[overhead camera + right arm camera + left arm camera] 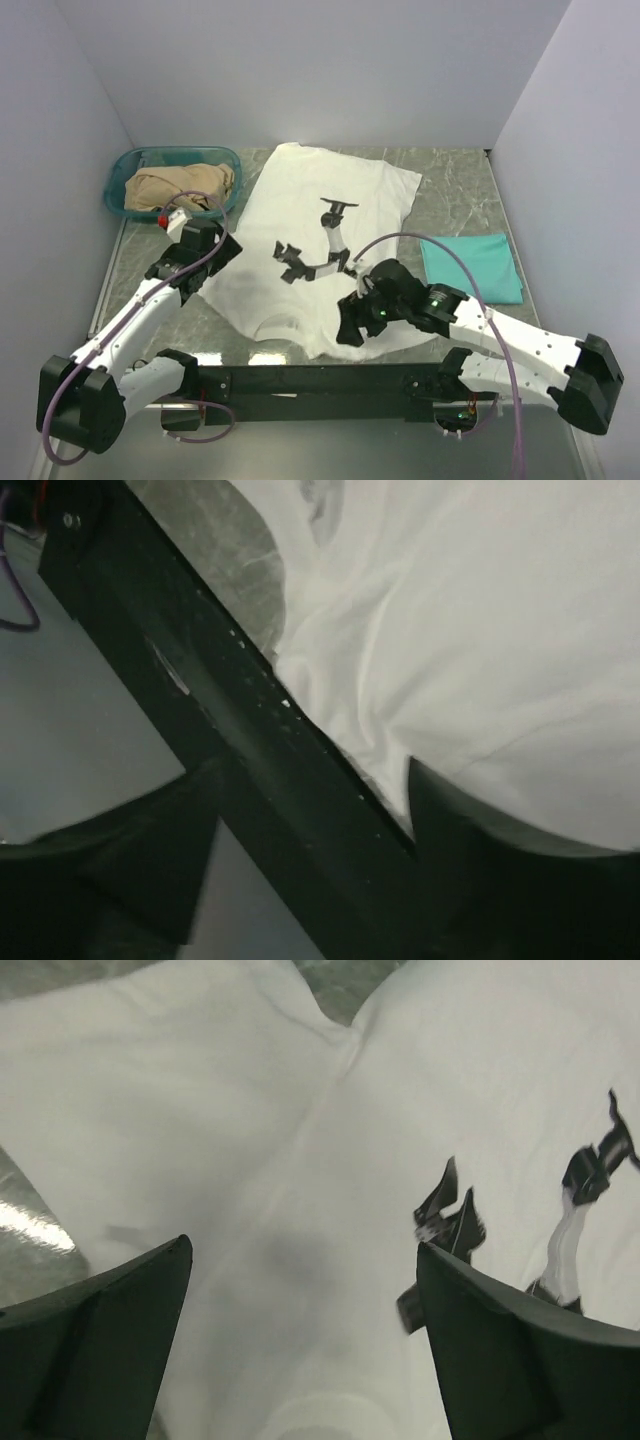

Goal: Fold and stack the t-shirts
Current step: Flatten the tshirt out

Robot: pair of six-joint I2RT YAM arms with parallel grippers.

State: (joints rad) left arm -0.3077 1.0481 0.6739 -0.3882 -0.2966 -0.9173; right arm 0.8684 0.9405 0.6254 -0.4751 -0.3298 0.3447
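The large white t-shirt lies spread flat mid-table, its black print facing up. The teal-green t-shirt lies folded at the right. My left gripper hovers open and empty over the white shirt's left side. In the left wrist view white cloth fills the gap and the print is beside the right finger. My right gripper is open and empty at the shirt's near edge. In the right wrist view it straddles the black rail beside rumpled white cloth.
A teal plastic basket holding tan cloth stands at the back left. The black rail runs along the table's near edge. Grey walls close in on both sides. Marble tabletop shows at the back right.
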